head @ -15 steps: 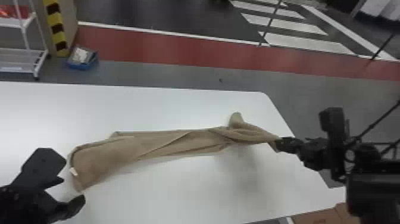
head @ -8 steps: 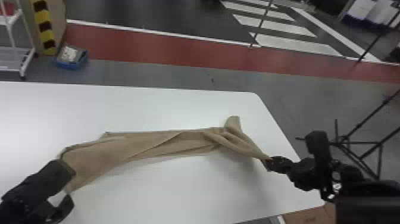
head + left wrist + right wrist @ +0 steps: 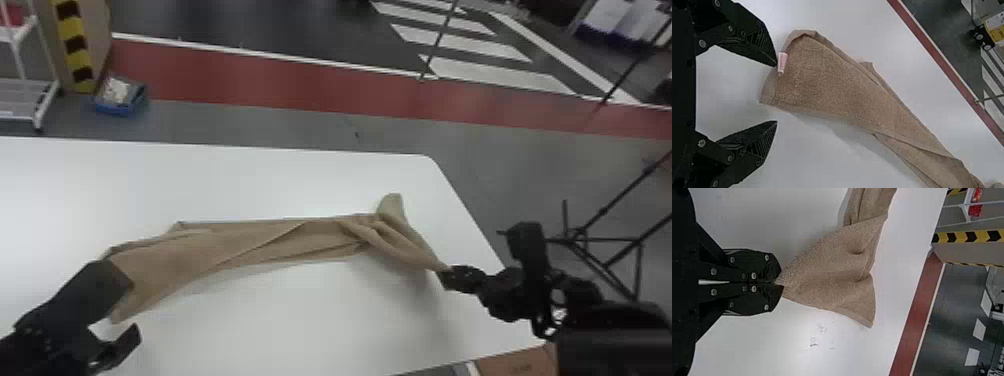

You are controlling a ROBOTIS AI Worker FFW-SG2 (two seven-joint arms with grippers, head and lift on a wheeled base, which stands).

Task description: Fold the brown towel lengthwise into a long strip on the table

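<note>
left gripper (image 3: 776, 93), jaws apart, anchors nothing; right gripper (image 3: 779, 282), jaws clamped on the brown towel (image 3: 828, 272), could drag it askew by pulling.

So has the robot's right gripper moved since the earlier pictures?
Yes, the right gripper has moved toward the robot, farther from the far right corner of the table.

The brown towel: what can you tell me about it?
The brown towel looks rough-textured and lies in a creased, uneven strip along the white table, its layers overlapping. A small pale label sits on its left end. The right gripper pinches a tip at the right end, where a flap sticks out; the open left gripper is near the label.
</note>
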